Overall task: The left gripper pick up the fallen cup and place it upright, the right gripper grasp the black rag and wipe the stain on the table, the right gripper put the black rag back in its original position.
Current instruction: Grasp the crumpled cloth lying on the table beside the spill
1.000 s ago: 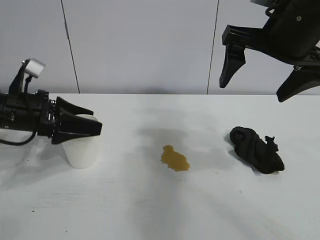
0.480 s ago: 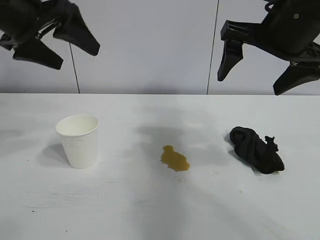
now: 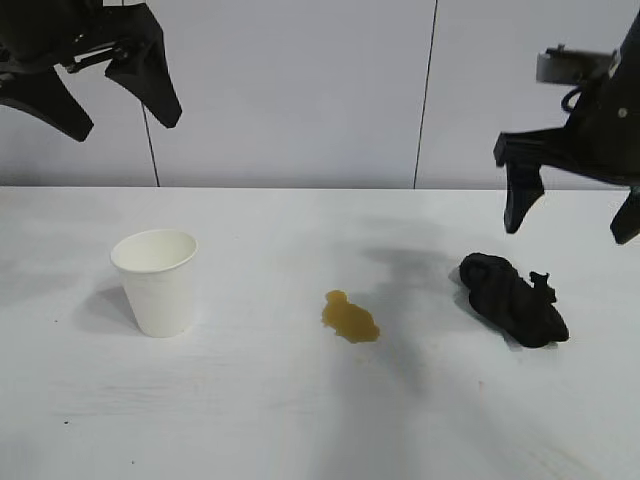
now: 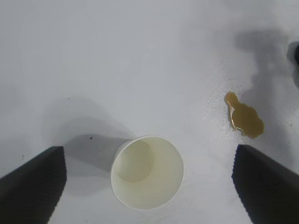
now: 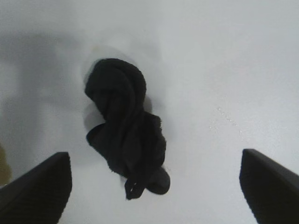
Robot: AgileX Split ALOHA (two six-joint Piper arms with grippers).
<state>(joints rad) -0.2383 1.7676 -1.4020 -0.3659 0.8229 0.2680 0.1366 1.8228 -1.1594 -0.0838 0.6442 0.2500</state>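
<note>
The white cup [image 3: 157, 281] stands upright on the table [image 3: 250, 420] at the left; it also shows from above in the left wrist view [image 4: 147, 171]. My left gripper [image 3: 118, 112] is open and empty, raised high above the cup. The yellowish-brown stain [image 3: 349, 318] lies mid-table and also shows in the left wrist view [image 4: 244, 116]. The black rag [image 3: 513, 299] lies at the right, bundled, and shows in the right wrist view [image 5: 126, 128]. My right gripper [image 3: 573, 220] is open, fingers spread wide, hovering just above the rag without touching it.
A grey panelled wall [image 3: 300, 90] runs behind the table's far edge. Bare tabletop lies between cup, stain and rag and along the front.
My left gripper let go of the upright cup and rose high to the upper left. My right gripper has come down and to the right, over the rag.
</note>
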